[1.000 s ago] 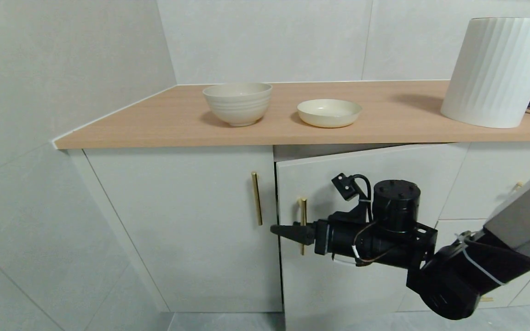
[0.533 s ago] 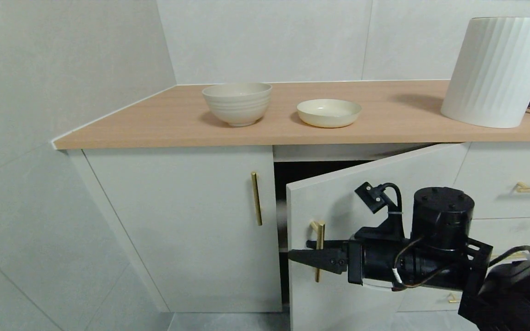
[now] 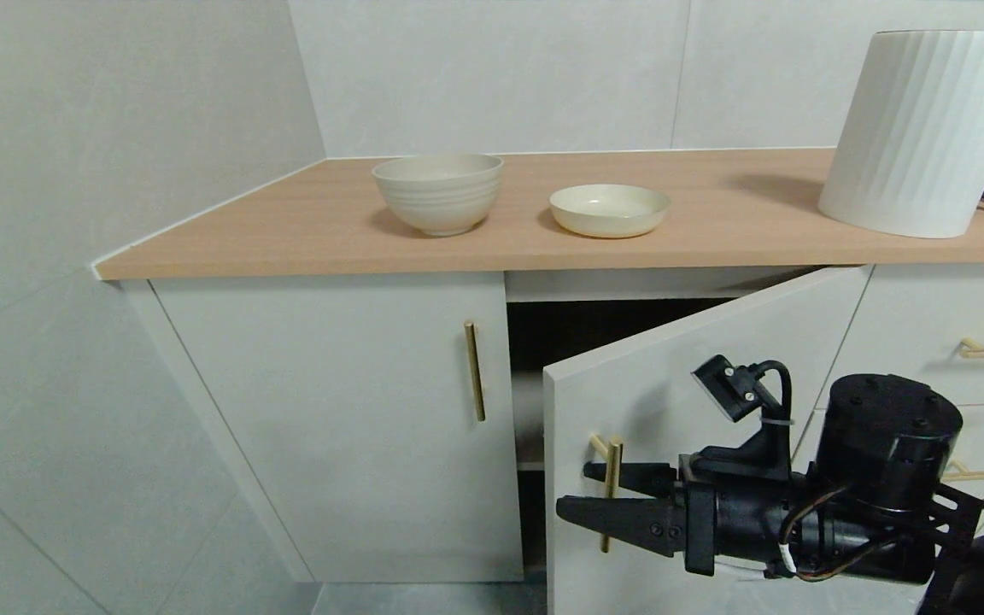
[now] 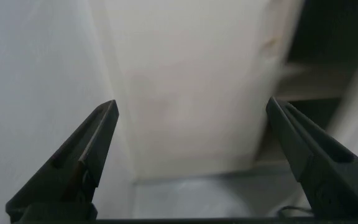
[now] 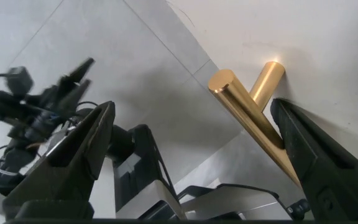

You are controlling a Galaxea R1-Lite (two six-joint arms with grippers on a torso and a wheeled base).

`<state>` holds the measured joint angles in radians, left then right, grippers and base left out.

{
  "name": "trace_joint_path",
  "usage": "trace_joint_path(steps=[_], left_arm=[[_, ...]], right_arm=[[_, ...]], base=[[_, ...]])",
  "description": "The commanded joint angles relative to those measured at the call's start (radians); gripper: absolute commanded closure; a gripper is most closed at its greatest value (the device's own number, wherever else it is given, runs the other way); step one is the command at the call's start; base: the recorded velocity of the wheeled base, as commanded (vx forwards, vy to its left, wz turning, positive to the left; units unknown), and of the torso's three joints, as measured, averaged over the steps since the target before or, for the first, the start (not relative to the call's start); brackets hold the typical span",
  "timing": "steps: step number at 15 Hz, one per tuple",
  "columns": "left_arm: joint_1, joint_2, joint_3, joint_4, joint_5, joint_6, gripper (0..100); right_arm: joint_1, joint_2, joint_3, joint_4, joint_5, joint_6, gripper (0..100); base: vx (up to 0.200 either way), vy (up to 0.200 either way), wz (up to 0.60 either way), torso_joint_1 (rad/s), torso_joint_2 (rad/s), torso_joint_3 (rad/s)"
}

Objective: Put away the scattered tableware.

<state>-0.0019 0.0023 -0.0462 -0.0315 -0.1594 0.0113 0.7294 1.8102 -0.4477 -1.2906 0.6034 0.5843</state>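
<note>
While a ribbed bowl [image 3: 438, 192] and shallow dish [image 3: 609, 209] sit toward the counter's [image 3: 287, 243] left end, the right gripper [image 3: 575, 488], fingers [image 3: 629, 514] spread, straddles the ajar cabinet door's [image 3: 671, 376] gold handle [image 3: 607, 534].

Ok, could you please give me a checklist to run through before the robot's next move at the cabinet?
1. Cabinet door open enough for tableware: probably not ok, only partly swung out.
2. Handle between the right hand's fingers: ok, hand open, not clamped.
3. Left hand free: ok, open and empty.
4. Bowl and dish upright on the counter: ok, apart.
5. Room inside the cabinet: cannot tell, dark.
</note>
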Motion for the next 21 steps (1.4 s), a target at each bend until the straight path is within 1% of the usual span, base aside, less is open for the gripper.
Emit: trace_joint_path(steps=[1, 2, 3, 4, 5, 7, 8, 9, 10, 11, 12, 13, 15, 16, 17, 19, 21], left_arm=[[-0.001, 0.102, -0.187, 0.081, -0.180, -0.033, 0], [-0.001, 0.150, -0.241, 0.107, -0.213, -0.043, 0], [-0.003, 0.306, -0.373, 0.125, -0.276, -0.088, 0], [-0.004, 0.413, -0.449, 0.124, -0.315, -0.137, 0], [-0.007, 0.521, -0.509, 0.124, -0.374, -0.165, 0], [-0.032, 0.726, -0.593, 0.102, -0.543, -0.166, 0], [-0.063, 0.823, -0.618, 0.081, -0.612, -0.169, 0], [-0.101, 0.904, -0.624, 0.061, -0.640, -0.171, 0], [-0.151, 0.998, -0.621, 0.028, -0.640, -0.171, 0], [-0.158, 1.010, -0.620, 0.022, -0.640, -0.171, 0], [-0.205, 1.124, -0.606, -0.031, -0.640, -0.171, 0], [-0.231, 1.208, -0.595, -0.090, -0.640, -0.172, 0], [-0.267, 1.318, -0.572, -0.169, -0.646, -0.177, 0], [-0.290, 1.364, -0.557, -0.202, -0.646, -0.188, 0], [-0.319, 1.446, -0.551, -0.266, -0.644, -0.201, 0], [-0.352, 1.545, -0.538, -0.358, -0.644, -0.203, 0], [-0.389, 1.633, -0.532, -0.416, -0.644, -0.205, 0]], right_arm=[[0.001, -0.005, 0.001, 0.001, 0.004, 0.002, 0], [0.001, -0.005, 0.001, 0.001, 0.004, 0.000, 0], [0.001, -0.006, 0.001, 0.001, 0.004, 0.000, 0], [0.001, -0.008, 0.001, -0.003, 0.004, 0.000, 0], [0.001, -0.006, 0.001, -0.006, 0.004, 0.000, 0], [0.002, -0.003, 0.000, -0.007, 0.004, 0.002, 0], [0.008, -0.002, 0.000, -0.007, 0.004, 0.002, 0], [0.010, -0.005, 0.000, -0.007, 0.004, 0.002, 0], [0.010, -0.005, 0.000, -0.007, 0.004, 0.002, 0], [0.010, -0.005, 0.000, -0.007, 0.004, 0.002, 0], [0.010, -0.005, 0.003, -0.007, 0.004, 0.002, 0], [0.013, -0.005, 0.004, -0.007, 0.004, 0.002, 0], [0.013, -0.005, 0.004, -0.007, 0.004, 0.002, 0], [0.013, -0.003, 0.003, -0.007, 0.004, 0.002, 0], [0.015, -0.002, 0.003, -0.007, 0.004, 0.002, 0], [0.015, 0.000, 0.006, -0.007, 0.004, 0.002, 0], [0.015, 0.000, 0.010, -0.007, 0.004, 0.002, 0]], base=[[0.000, 0.000, 0.00, 0.000, 0.00, 0.000], [0.000, 0.000, 0.00, 0.000, 0.00, 0.000], [0.000, 0.000, 0.00, 0.000, 0.00, 0.000], [0.000, 0.000, 0.00, 0.000, 0.00, 0.000], [0.000, 0.000, 0.00, 0.000, 0.00, 0.000], [0.000, 0.000, 0.00, 0.000, 0.00, 0.000], [0.000, 0.000, 0.00, 0.000, 0.00, 0.000], [0.000, 0.000, 0.00, 0.000, 0.00, 0.000], [0.000, 0.000, 0.00, 0.000, 0.00, 0.000], [0.000, 0.000, 0.00, 0.000, 0.00, 0.000], [0.000, 0.000, 0.00, 0.000, 0.00, 0.000], [0.000, 0.000, 0.00, 0.000, 0.00, 0.000], [0.000, 0.000, 0.00, 0.000, 0.00, 0.000], [0.000, 0.000, 0.00, 0.000, 0.00, 0.000], [0.000, 0.000, 0.00, 0.000, 0.00, 0.000], [0.000, 0.000, 0.00, 0.000, 0.00, 0.000], [0.000, 0.000, 0.00, 0.000, 0.00, 0.000]])
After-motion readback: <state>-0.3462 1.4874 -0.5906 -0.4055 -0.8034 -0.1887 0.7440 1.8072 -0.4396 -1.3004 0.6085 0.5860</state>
